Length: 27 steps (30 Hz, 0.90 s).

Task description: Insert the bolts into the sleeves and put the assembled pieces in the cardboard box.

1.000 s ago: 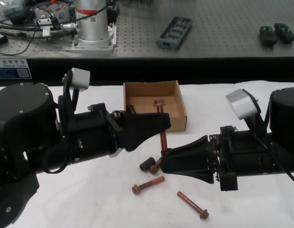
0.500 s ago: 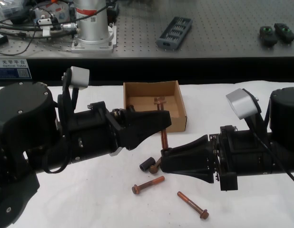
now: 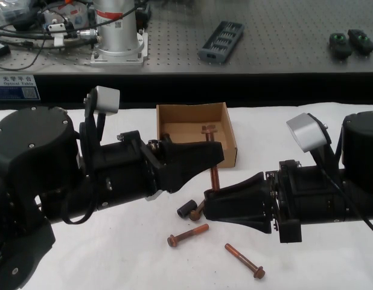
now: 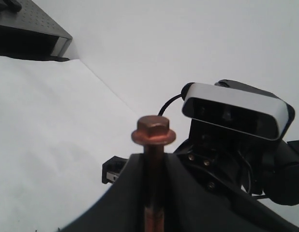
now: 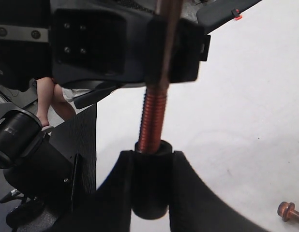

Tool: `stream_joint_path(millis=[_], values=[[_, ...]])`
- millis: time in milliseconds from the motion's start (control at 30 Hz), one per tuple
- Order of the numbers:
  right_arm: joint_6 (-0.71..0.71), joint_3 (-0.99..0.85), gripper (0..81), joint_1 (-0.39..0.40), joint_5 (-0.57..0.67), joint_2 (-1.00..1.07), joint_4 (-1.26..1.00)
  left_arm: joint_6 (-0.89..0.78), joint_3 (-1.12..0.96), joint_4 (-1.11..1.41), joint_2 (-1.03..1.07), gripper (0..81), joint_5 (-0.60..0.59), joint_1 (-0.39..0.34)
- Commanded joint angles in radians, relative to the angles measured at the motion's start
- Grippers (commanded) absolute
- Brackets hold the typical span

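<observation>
Both closed at mid-frame of the high view: left gripper (image 3: 212,155) on an upright bolt (image 3: 214,174), right gripper (image 3: 209,195) on a sleeve (image 5: 150,180) holding the bolt's tip.

upright in the left gripper (image 3: 213,154): bolt (image 4: 153,133), lower end in the top of the sleeve (image 5: 150,180) held by the right gripper (image 3: 209,197) beneath. behind both, cardboard box (image 3: 230,138). in front, on the cloth (image 3: 114,257), loose sleeve (image 3: 186,209) beside second bolt (image 3: 197,211); nearer, third bolt (image 3: 188,234) left of fourth bolt (image 3: 244,261).
</observation>
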<state>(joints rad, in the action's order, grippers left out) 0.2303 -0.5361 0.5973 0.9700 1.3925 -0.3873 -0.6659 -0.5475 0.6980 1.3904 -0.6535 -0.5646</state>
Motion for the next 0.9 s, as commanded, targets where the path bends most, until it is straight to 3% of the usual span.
stream_joint_path(millis=[0, 867], values=[[0.001, -0.006, 4.3, -0.001, 0.009, 0.001, -0.004, -0.007, -0.010, 0.025, -0.004, 0.6, 0.035, -0.004], [-0.007, -0.006, 4.3, -0.001, 0.009, 0.001, -0.017, 0.019, -0.010, -0.024, -0.004, 0.6, 0.043, -0.004]])
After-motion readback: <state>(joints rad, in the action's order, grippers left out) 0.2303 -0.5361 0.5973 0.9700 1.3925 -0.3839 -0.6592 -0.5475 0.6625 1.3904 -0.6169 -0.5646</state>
